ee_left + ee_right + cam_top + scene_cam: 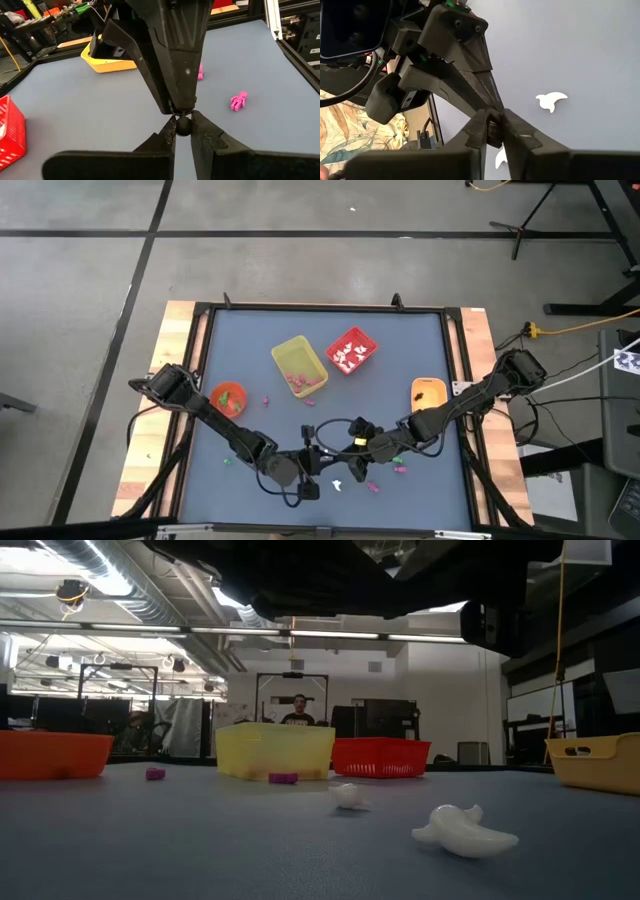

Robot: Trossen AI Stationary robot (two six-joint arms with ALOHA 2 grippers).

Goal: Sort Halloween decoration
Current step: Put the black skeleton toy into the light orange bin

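A tiny black trinket of the Halloween decoration hangs above the table's near middle, where my two grippers meet tip to tip. My left gripper is shut on it; in the high view this gripper reaches in from the left. My right gripper is shut on the same trinket and comes in from the right in the high view. Loose on the table lie white trinkets and magenta ones. My left gripper pinches the black trinket between its two fingertips, only at their free ends, slanting slightly downward from the table's left. The trinket is clear of the table. My right gripper pinches the same trinket between its two fingertips, slanting down from the table's right, opposite the left fingers. Which part of it each gripper has is too small to tell.
A yellow bin and a red bin stand at the far middle. An orange bowl is at the left and an orange tray at the right. A green trinket lies near the left arm.
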